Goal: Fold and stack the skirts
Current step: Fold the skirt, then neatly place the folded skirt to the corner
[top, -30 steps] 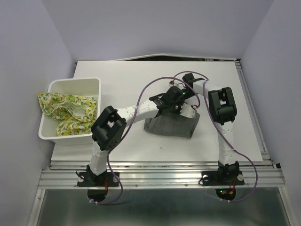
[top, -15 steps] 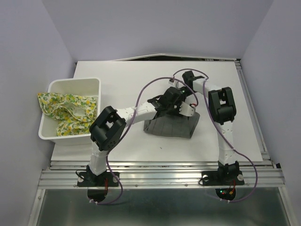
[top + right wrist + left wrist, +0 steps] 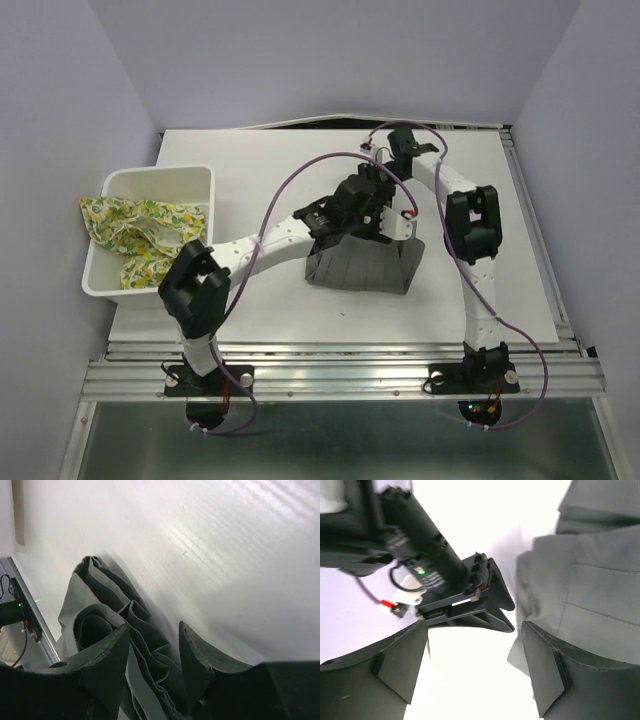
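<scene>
Two skirts, two arms: the grey one under the grippers, the print one well away from them.

The white table shows bare between the left gripper's fingers, which are spread wide with nothing held. Well apart from both sets of fingers, on the left arm's side, stands the white basket. The grey skirt is partly raised off the table just beside the left fingers, its edge running behind one of them, and its bunched folds rise into the gap of the right gripper. The right fingers stand part-way apart around those folds, but I cannot tell whether they pinch the cloth. The lemon-print skirt lies crumpled in the basket, one end draped over its outer wall, far from all the fingers.
</scene>
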